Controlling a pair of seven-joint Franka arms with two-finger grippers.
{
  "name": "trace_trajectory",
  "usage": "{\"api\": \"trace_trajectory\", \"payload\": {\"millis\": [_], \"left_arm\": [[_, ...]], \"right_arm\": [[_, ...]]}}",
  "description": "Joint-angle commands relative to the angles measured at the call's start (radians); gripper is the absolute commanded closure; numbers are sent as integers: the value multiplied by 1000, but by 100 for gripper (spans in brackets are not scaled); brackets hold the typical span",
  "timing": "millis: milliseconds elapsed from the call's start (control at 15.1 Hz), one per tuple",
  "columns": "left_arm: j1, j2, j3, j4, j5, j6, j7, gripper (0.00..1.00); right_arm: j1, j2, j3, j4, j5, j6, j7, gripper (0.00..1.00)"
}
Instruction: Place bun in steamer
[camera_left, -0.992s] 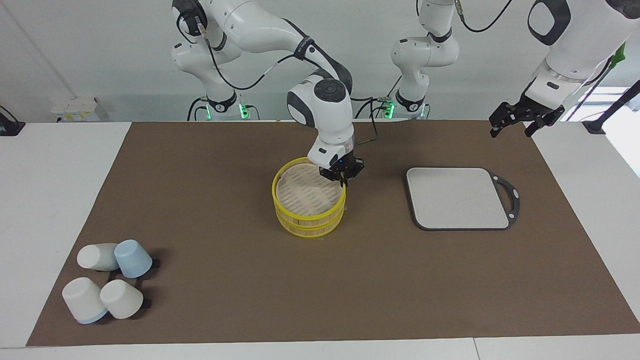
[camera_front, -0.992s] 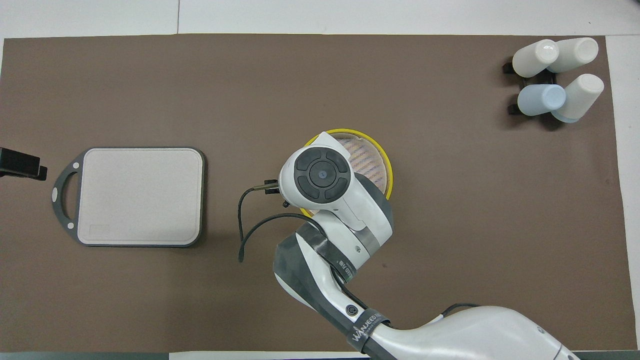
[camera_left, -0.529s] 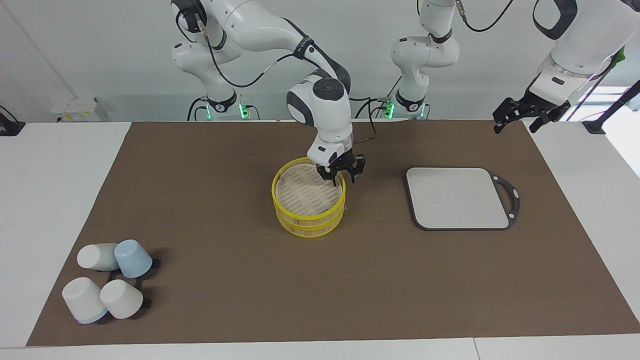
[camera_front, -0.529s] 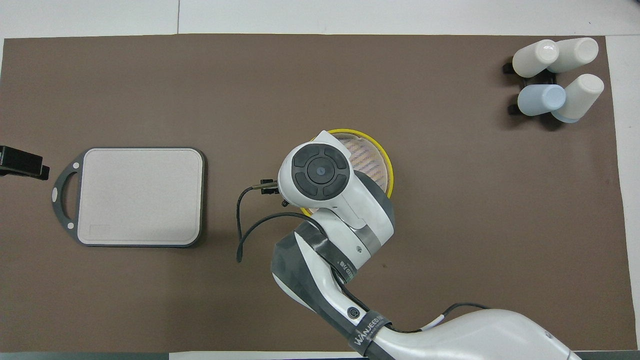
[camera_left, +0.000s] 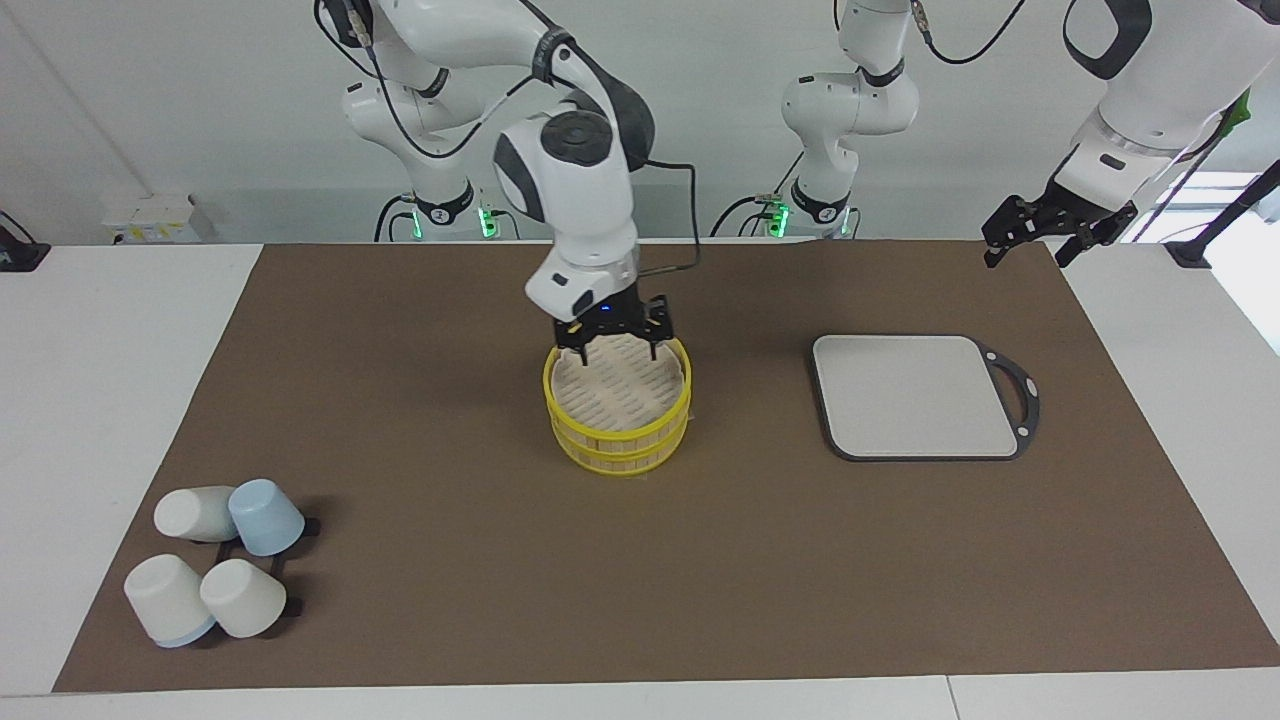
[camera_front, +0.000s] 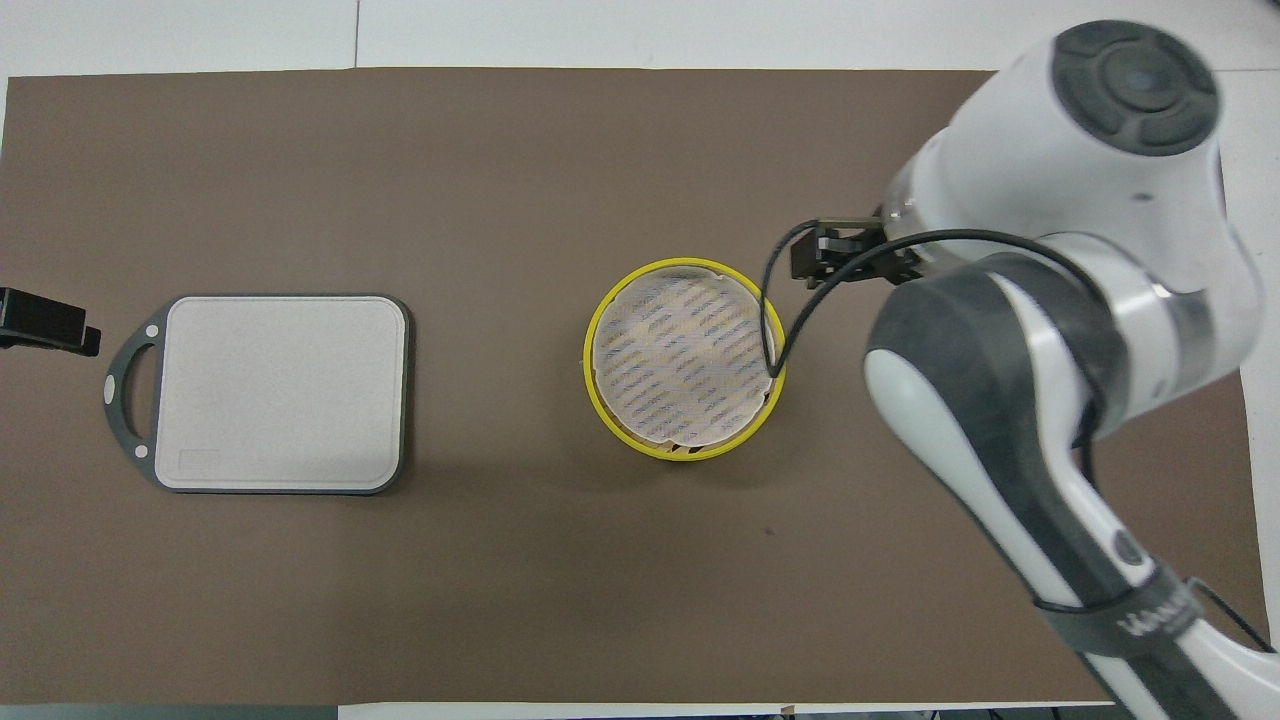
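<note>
The steamer (camera_left: 618, 408) stands mid-table, a round yellow-rimmed basket with a beige woven surface filling its top; it also shows in the overhead view (camera_front: 685, 358). No bun shows in either view. My right gripper (camera_left: 612, 338) is open and empty, with its fingers spread wide, high above the table, beside the steamer toward the right arm's end. In the overhead view the right arm's wrist hides only part of it. My left gripper (camera_left: 1035, 240) is open and empty. It waits in the air over the left arm's end of the table, and only its tip (camera_front: 45, 325) shows in the overhead view.
A flat grey square board (camera_left: 915, 395) with a dark handle lies beside the steamer toward the left arm's end (camera_front: 280, 392). Several white and blue cups (camera_left: 215, 560) lie on a rack at the right arm's end, farther from the robots. The right arm hides them in the overhead view.
My right gripper was shut at the steamer's rim. It has opened, risen and swung toward the right arm's end. The left gripper has stayed where it was.
</note>
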Motion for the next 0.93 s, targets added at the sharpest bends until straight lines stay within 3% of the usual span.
{"api": "trace_trajectory", "payload": {"millis": [0, 198, 529, 860], "left_arm": [[-4, 11, 8, 22, -20, -20, 18, 0], [-11, 9, 8, 20, -20, -20, 18, 0], [-13, 11, 8, 22, -18, -20, 19, 0], [-13, 11, 8, 23, -18, -18, 19, 0]], "right_arm": [[-72, -96, 14, -49, 12, -119, -132, 0], [-121, -122, 14, -66, 10, -127, -139, 0], [-110, -120, -17, -64, 1, -117, -146, 0], [-25, -147, -164, -50, 1, -151, -279, 0]]}}
